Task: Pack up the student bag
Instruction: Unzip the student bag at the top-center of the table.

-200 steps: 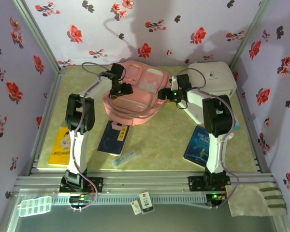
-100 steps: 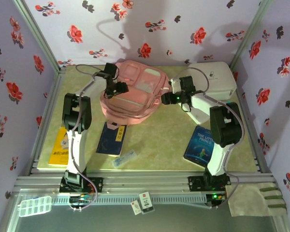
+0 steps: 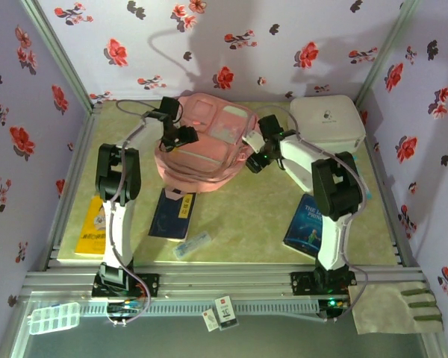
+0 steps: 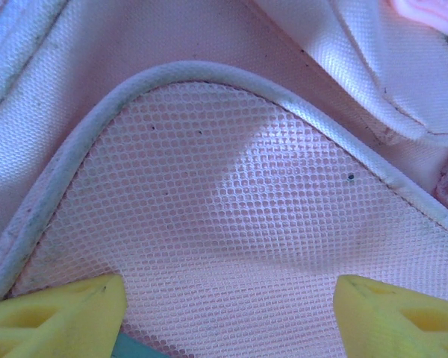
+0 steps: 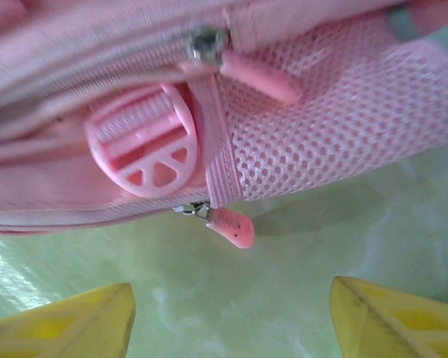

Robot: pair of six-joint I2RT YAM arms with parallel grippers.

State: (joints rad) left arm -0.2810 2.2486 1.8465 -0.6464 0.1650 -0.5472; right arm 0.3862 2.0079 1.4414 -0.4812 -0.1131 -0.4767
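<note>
The student bag point(image 3: 209, 145) lies flat, front pockets up, at the back of the desk point(image 3: 246, 224), flanked by both arms, a position that appears chosen so each can work one side. The left jaws hover wide over the bag's mesh side pocket point(image 4: 224, 224), gripping nothing. The right jaws, equally wide and empty, sit low over the desk at the bag's opposite edge, facing a pink plastic buckle point(image 5: 143, 149) and a pink zip pull point(image 5: 231, 226). That suggests the zip is to be opened before anything goes in.

The things likely to be packed wait nearer the arm bases: a yellow book point(image 3: 93, 227), a dark blue book point(image 3: 172, 215) just in front of the bag, a clear pencil case point(image 3: 192, 245) and a blue book point(image 3: 302, 227) partly behind the right arm. A white hard case point(image 3: 325, 119) sits in the far right corner.

The blue book's pale title starts with "THE"; the rest is hidden or too small. The case carries a small dark logo that cannot be read, and no writing shows on the bag.
</note>
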